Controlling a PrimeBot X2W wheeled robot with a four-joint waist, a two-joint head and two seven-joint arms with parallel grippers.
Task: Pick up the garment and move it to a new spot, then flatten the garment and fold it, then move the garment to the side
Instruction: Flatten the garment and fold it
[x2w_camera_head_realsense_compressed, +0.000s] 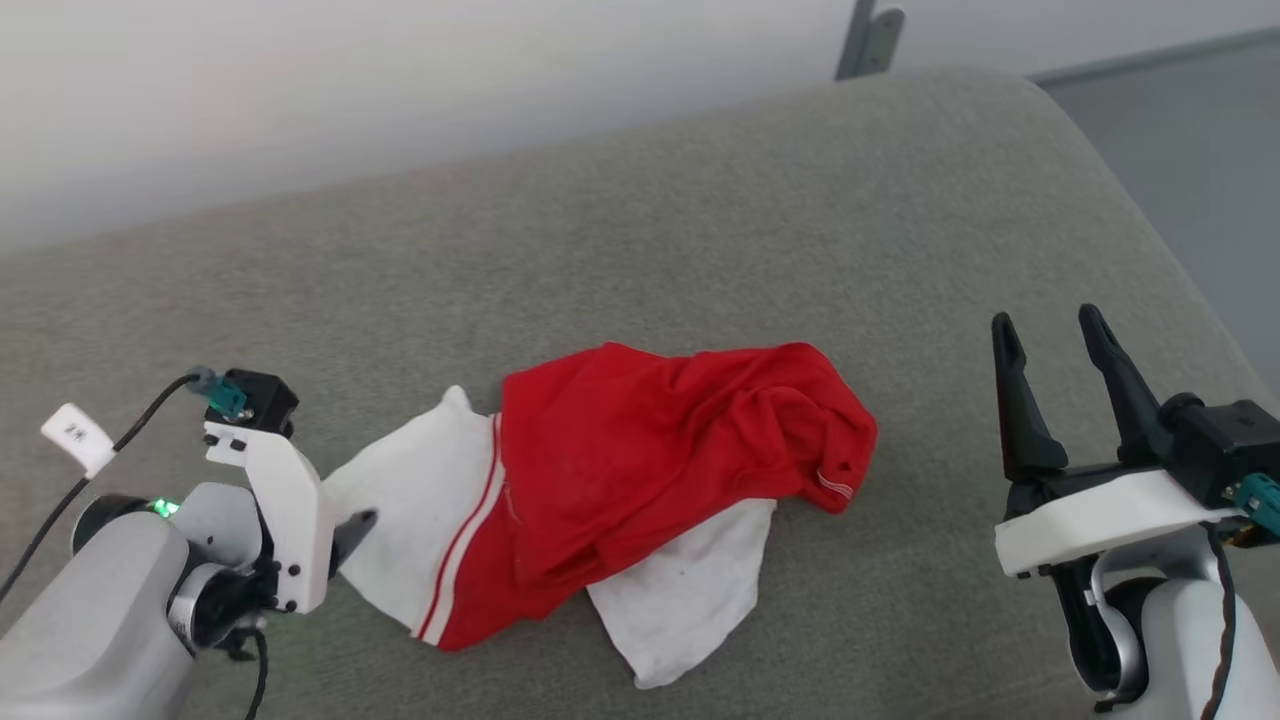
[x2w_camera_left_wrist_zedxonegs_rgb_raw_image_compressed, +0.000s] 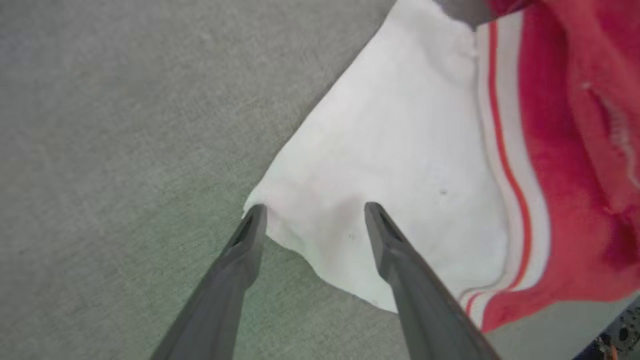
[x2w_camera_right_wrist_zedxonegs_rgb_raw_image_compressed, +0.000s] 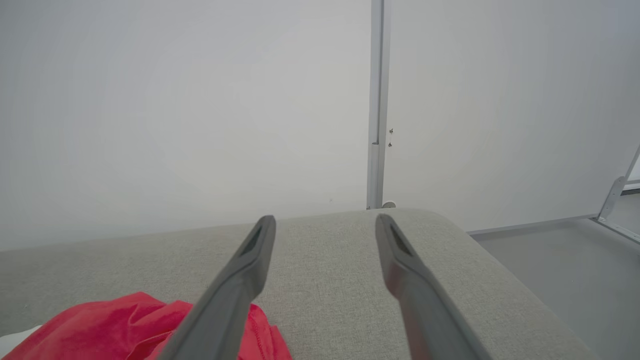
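The garment (x2w_camera_head_realsense_compressed: 640, 470), red with white sleeves and red-and-white striped trim, lies crumpled in a heap on the grey cushioned surface (x2w_camera_head_realsense_compressed: 640, 220). My left gripper (x2w_camera_left_wrist_zedxonegs_rgb_raw_image_compressed: 312, 212) is open at the garment's (x2w_camera_left_wrist_zedxonegs_rgb_raw_image_compressed: 400, 150) left white sleeve. Its fingertips straddle the sleeve's corner, one tip at the fabric's edge, the other over the white cloth. In the head view only one finger tip of the left gripper (x2w_camera_head_realsense_compressed: 352, 528) shows beside the sleeve. My right gripper (x2w_camera_head_realsense_compressed: 1050, 330) stands open to the right of the garment, apart from it, fingers pointing up and away. The right wrist view shows the garment's (x2w_camera_right_wrist_zedxonegs_rgb_raw_image_compressed: 125, 325) red fabric at lower left.
The grey surface's rounded far right corner (x2w_camera_head_realsense_compressed: 1000, 100) drops to a grey floor (x2w_camera_head_realsense_compressed: 1200, 150). A white wall (x2w_camera_right_wrist_zedxonegs_rgb_raw_image_compressed: 200, 100) with a metal post (x2w_camera_right_wrist_zedxonegs_rgb_raw_image_compressed: 377, 100) stands behind. Bare cushion lies beyond and to the right of the garment.
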